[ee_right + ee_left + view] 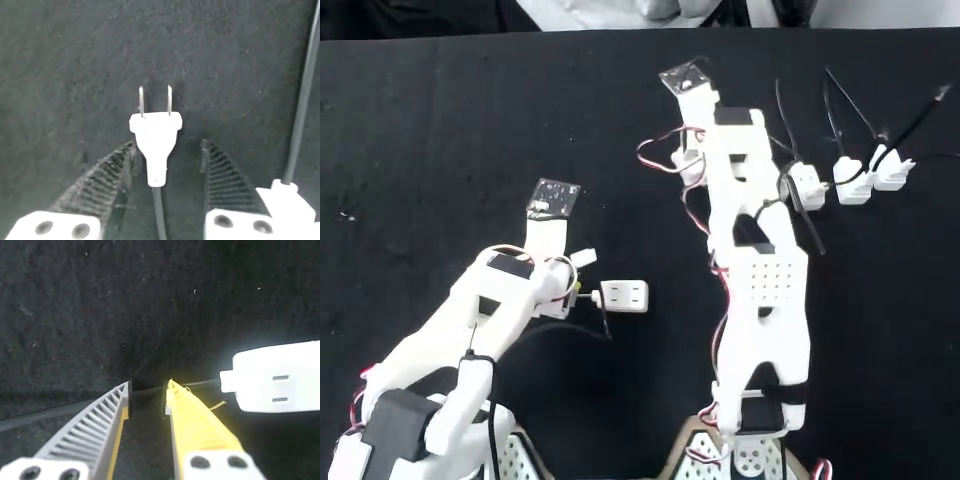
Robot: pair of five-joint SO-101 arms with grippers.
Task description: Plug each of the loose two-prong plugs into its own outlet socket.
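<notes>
On the black table (440,120), the high view shows a socket (623,295) just beside the left arm (490,300) and more sockets (850,182) beyond the right arm (770,290). In the wrist views, the left gripper (147,385) is spread over a cord (60,409). The right gripper (168,144) is spread around the plug (155,132) without touching it.

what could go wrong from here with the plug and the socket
1. The right gripper is open astride the two-prong plug, its fingertips level with the narrow tail. Closing there may let the plug pivot.
2. The left gripper straddles the black cable, not the outlet socket beside it. Held by the cable alone, the socket could slide or twist when pushed.
</notes>
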